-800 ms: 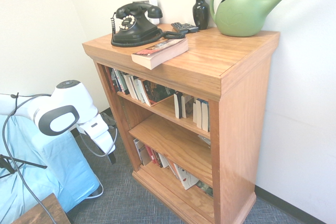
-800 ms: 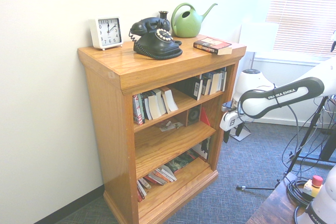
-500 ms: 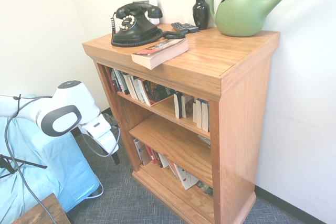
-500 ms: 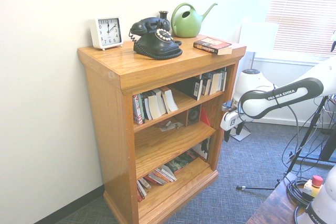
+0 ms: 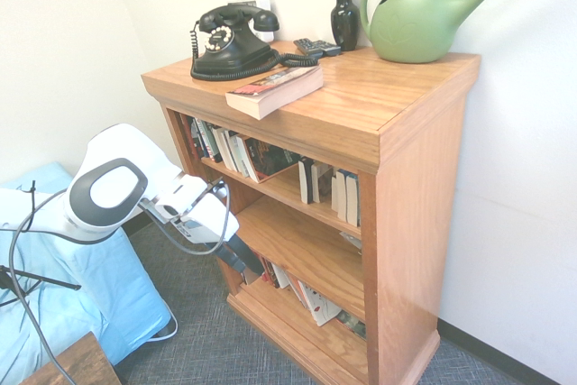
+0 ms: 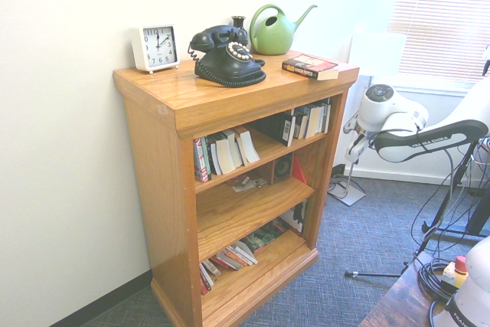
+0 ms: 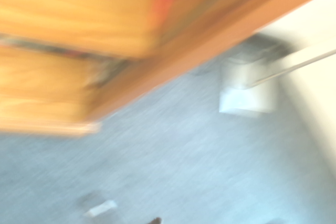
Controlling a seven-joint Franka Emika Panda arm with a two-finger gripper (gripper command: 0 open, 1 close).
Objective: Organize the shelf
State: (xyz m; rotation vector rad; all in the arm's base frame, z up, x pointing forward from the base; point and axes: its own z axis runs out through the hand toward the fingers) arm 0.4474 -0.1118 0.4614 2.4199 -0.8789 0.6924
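Shelf (image 5: 379,123) tidying is beginning well only if the empty, open gripper (image 5: 245,261) is approaching the books (image 5: 236,152) slowly.

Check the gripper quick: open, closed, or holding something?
Gripper: open and empty, angled down in front of the shelf's lower tiers, touching nothing.

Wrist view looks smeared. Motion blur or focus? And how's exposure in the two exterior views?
Wrist view: streaky directional smear across the shelf and carpet, which suggests motion blur. First exterior view: sharp, evenly lit, the white wall near washed out. Second exterior view: sharp, but the window blinds are blown out and bleach the upper right.
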